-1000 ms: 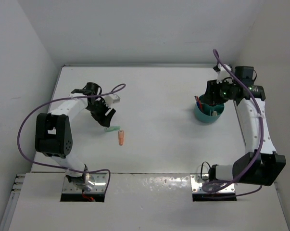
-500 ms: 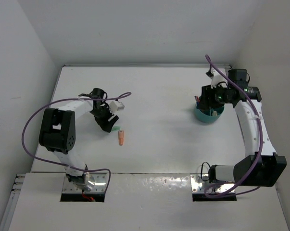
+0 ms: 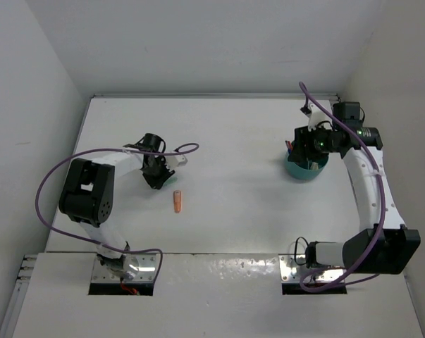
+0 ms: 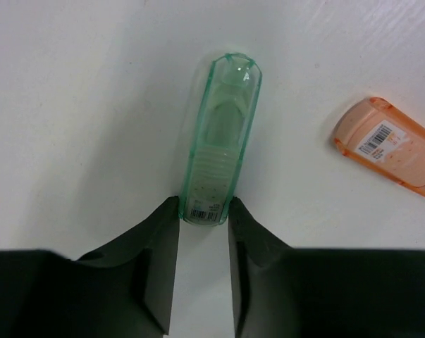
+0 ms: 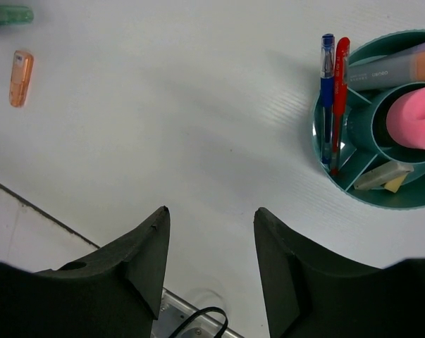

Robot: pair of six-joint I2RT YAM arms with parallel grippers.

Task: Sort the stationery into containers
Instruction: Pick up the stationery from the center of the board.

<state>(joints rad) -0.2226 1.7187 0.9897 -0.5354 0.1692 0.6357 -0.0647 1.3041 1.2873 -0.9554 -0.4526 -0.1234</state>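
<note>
The left gripper [image 4: 204, 211] pinches the green stub [image 4: 223, 134].
The right wrist view shows pens [image 5: 327, 91] in the cup [image 5: 381, 199]; the right gripper [image 5: 211, 218] gapes, empty.

Mint-green stub [image 4: 219, 141] lies near orange stub [image 4: 388, 148]; pens [image 5: 327, 91] in teal cup [image 5: 404, 201]

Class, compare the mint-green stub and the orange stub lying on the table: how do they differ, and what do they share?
The mint-green stub is green, the orange stub orange. The mint-green stub's labelled end sits pinched between the fingers of the left gripper; the orange stub lies free, to its side. In the left wrist view the mint-green stub points straight away; the orange stub lies slanted. Both are translucent, barcoded, flat on the table.
</note>
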